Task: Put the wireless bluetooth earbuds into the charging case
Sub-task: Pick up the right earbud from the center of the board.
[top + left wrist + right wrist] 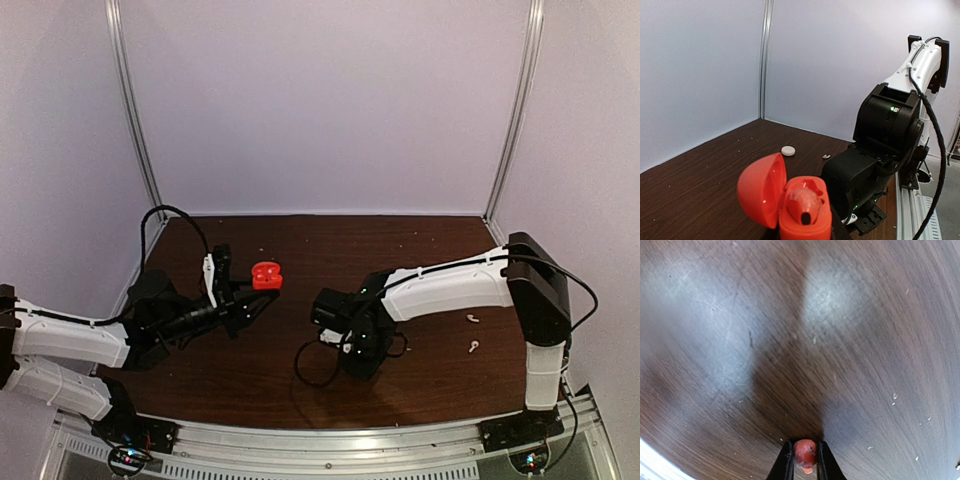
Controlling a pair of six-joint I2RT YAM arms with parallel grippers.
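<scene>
Lab test booth: white panel walls (320,100), aluminium posts (133,110), brown table (420,250)

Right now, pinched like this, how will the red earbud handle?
Probably slippery: the red earbud looks smooth and rounded, the right gripper pinching only its sides. Likely very light, being tiny between the tips, so it may pivot.

Table (400,250): dark wood grain, semi-gloss w/ pale sheen patches, fine scratches, light specks. Charging case (760,192): red-orange plastic, smooth, glossy. Red-orange earbud (805,452): same smooth, shiny plastic. Right hand (805,444) fingers (785,465): black, matt. Right arm (450,285) & left arm (70,340): white + black plastic shells, satin. Walls (330,100): pale, matt, plain. Frame posts (135,120) & rail (330,435): light grey metal. White earbuds (472,318): plastic-looking, finish too small to tell.
</scene>
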